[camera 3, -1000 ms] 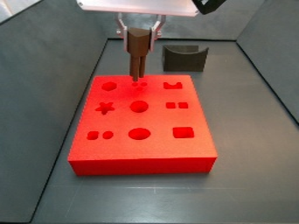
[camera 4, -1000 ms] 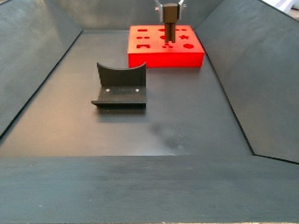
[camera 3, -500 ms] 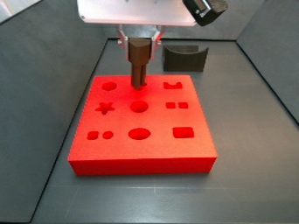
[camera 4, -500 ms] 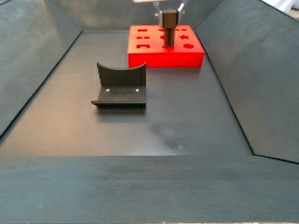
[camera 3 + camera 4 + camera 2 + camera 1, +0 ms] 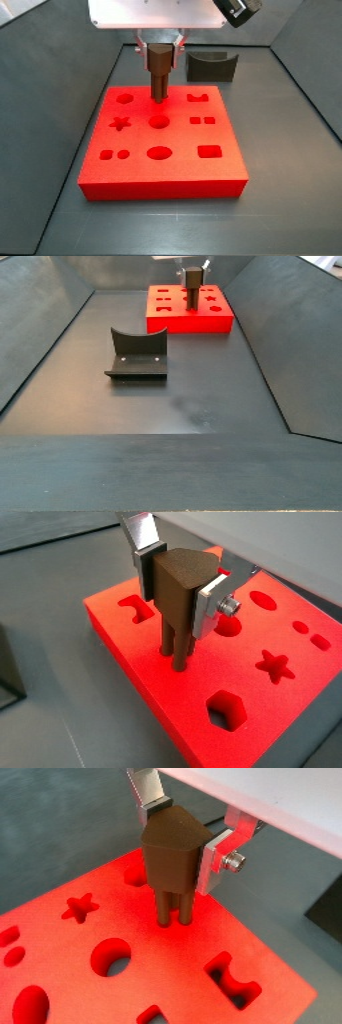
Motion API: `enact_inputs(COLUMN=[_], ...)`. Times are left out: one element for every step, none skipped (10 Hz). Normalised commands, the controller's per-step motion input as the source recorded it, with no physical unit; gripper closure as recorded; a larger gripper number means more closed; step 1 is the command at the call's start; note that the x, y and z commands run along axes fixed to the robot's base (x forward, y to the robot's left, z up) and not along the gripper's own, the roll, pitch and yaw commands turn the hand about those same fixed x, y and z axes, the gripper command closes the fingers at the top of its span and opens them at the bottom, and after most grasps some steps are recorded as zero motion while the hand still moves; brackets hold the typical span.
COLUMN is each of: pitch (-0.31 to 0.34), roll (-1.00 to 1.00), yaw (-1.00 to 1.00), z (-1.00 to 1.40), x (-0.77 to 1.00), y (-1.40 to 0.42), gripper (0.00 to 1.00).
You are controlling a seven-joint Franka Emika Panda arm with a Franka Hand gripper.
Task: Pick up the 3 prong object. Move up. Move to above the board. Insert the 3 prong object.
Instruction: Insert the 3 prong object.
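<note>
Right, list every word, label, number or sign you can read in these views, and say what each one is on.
None can be read. The board carries only cut-out shapes, no lettering. The 3 prong object, held in the gripper above the board, is plain brown. The fixture and the floor carry no marks.

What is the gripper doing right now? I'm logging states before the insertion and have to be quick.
Gripper: shut on the 3 prong object, holding it upright over the board, prong tips at the board's surface.
</note>
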Motion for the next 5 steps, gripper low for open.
enact_inputs(pitch=[-0.116,-0.119,-0.127,-0.134,-0.146], roll=[0.0,0.0,-0.01,0.0,0.0], yaw=[0.54,0.27,0.14,0.01,0.0], z=[-0.49,-0.47,-0.44,-0.47,-0.44], x=[0.0,0.0,0.04,0.09,0.0], y=[0.0,0.0,-0.11,-0.15,-0.08], gripper=[1.0,1.0,1.0,1.0,1.0])
